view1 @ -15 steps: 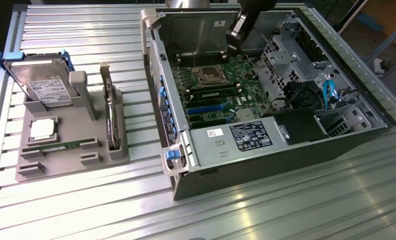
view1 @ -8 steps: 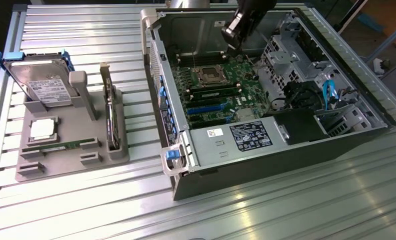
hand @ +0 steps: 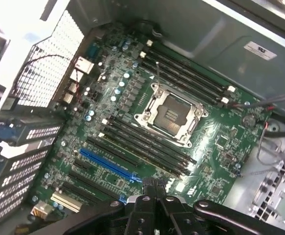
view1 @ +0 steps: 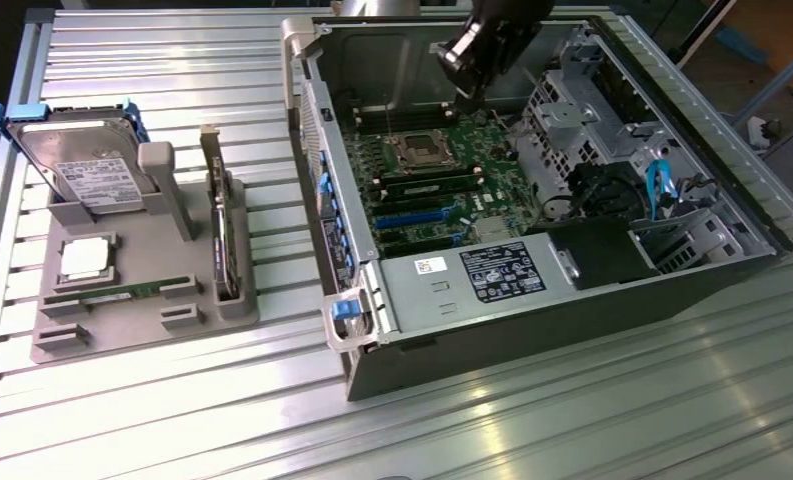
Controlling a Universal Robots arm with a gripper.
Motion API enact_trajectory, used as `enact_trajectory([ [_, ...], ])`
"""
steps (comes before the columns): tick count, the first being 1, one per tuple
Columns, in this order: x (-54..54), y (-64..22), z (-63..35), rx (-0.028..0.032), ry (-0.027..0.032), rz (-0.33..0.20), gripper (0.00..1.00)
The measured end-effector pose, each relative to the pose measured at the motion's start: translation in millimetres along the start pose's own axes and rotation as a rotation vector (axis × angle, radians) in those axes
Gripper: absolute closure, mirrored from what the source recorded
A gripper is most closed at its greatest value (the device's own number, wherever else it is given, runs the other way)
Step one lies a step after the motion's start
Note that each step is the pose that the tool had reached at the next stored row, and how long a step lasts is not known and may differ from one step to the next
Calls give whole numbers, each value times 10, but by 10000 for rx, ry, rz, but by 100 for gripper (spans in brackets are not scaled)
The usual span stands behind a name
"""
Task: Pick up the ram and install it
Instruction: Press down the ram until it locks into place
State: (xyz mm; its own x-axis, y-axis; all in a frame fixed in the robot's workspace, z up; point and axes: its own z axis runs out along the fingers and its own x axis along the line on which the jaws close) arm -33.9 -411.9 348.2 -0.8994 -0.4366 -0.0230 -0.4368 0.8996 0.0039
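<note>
A ram (view1: 127,292), a thin green stick, lies in a slot of the grey holder (view1: 143,325) at the exterior view's left. Another green stick with black chips (view1: 430,184) stands in a memory slot beside the empty processor socket (hand: 169,115) on the motherboard (hand: 215,166). In the wrist view that stick appears edge-on as a pale line (hand: 142,152) among the dark slots. My black gripper (view1: 467,93) hangs inside the open computer case (view1: 530,330), above the motherboard. Its fingertips (hand: 154,185) are pressed together, shut, with nothing between them.
The grey holder also carries a hard drive (view1: 89,165), a square silver processor (view1: 87,257) and an upright dark card (view1: 219,225). Inside the case are a power supply (view1: 483,270), drive cages (view1: 596,140), cables and a blue slot (hand: 108,164).
</note>
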Motion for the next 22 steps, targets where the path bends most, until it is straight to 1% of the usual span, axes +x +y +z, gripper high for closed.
enact_trajectory([
  [6,0,0,2,33,-6,1437,89],
  [9,0,0,3,45,-8,1982,89],
  [10,0,0,3,52,-9,2255,89],
  [12,0,0,4,69,-11,2990,89],
  [14,0,0,5,81,-14,3546,89],
  [18,0,0,6,101,-17,4397,89],
  [20,0,0,6,115,-20,5018,89],
  [22,0,0,6,116,-20,5065,89],
])
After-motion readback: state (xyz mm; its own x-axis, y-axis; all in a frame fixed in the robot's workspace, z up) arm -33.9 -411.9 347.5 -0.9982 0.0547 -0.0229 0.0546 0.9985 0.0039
